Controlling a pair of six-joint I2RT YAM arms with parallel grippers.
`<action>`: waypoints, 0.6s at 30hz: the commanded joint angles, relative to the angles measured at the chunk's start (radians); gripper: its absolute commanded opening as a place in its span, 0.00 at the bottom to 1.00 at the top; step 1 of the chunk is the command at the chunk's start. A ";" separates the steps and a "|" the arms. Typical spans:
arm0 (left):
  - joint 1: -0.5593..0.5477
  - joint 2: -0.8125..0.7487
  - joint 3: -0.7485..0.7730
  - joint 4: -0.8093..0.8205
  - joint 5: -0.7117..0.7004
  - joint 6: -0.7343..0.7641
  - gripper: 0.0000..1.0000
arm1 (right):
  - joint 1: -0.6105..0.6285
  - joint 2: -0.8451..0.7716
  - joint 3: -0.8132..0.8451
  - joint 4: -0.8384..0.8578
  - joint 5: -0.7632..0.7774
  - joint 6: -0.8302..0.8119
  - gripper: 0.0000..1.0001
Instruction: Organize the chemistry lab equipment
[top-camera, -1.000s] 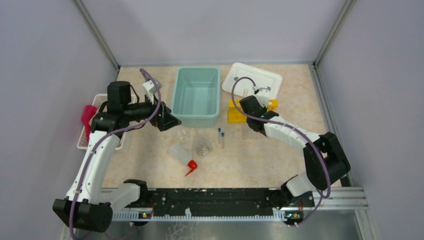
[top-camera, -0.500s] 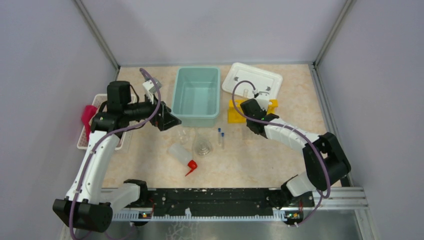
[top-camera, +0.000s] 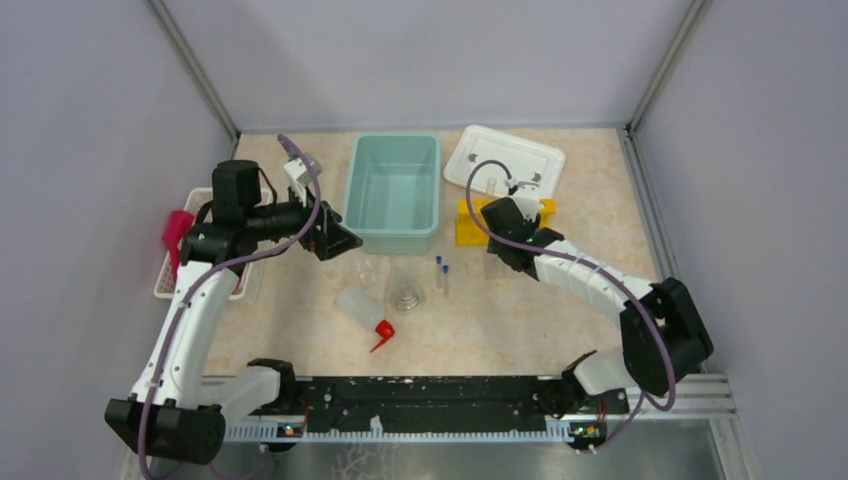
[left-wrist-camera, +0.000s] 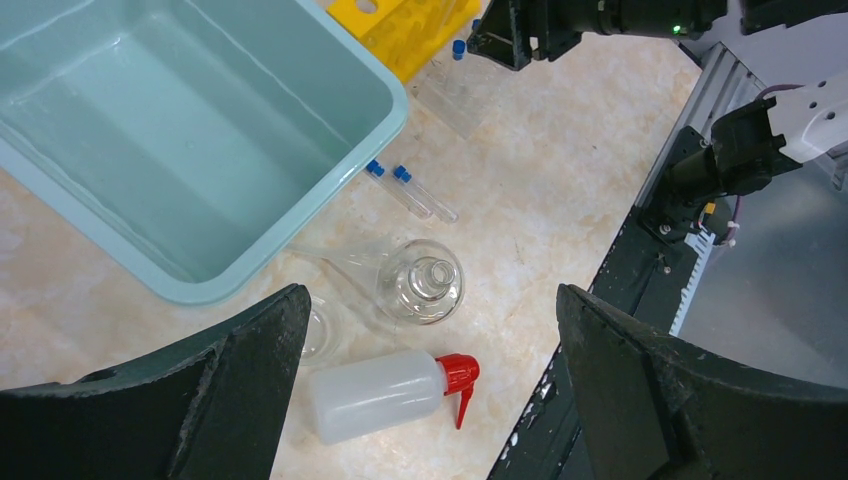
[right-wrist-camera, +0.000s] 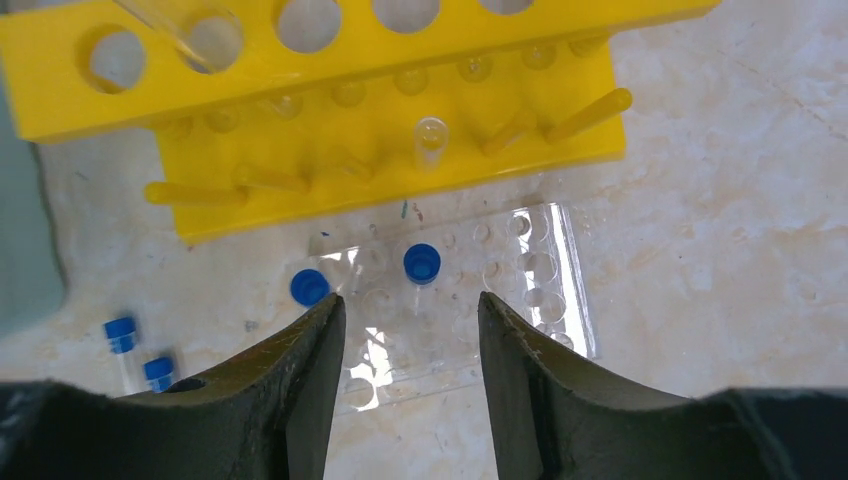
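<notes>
**Tubes** (right-wrist-camera: 422, 263). Small, clear, blue-capped. Two stood in a clear rack (right-wrist-camera: 540, 290) directly below the right gripper (right-wrist-camera: 407, 305): one under the gap between its fingers, the other by the tip of one finger. Two more lay loose on the bench (left-wrist-camera: 540, 170), off to that gripper's side toward the bin (left-wrist-camera: 395, 100). Judged light, stiff, smooth and apt to roll. Best pinched across the barrel just under the cap.

**Yellow rack** (right-wrist-camera: 380, 150). Just ahead of the right gripper, beyond the clear rack, with at least one uncapped tube in its holes. Judged rigid and light. Take it by an end wall.

**Flask** (left-wrist-camera: 422, 285). Upright on the bench, below the left gripper (left-wrist-camera: 428, 297) and between its fingers as seen from the wrist. Glass, so judged fragile and slick. The neck looked the surest hold.

**Bottle** (left-wrist-camera: 375, 395). On its side just beside the flask, red spout pointing away from the bin. Judged light and soft-walled. Grip mid-body, gently.

**Beaker** (left-wrist-camera: 320, 335). Next to the flask, partly hidden by a left finger. Whether they touched could not be told.

**Right gripper.** Fingers moderately apart, wider than one cap, holding and touching nothing.

**Left gripper.** Fingers spread wide, empty, well above the bench.
</notes>
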 joint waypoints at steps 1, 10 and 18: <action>0.002 -0.004 0.041 0.013 0.008 0.001 0.99 | 0.045 -0.125 0.117 -0.053 0.012 0.023 0.49; 0.002 -0.006 0.055 0.017 0.025 -0.036 0.99 | 0.203 -0.093 0.168 -0.075 -0.117 0.105 0.34; 0.002 -0.022 0.067 -0.005 -0.003 -0.039 0.99 | 0.223 0.129 0.156 0.030 -0.242 0.153 0.30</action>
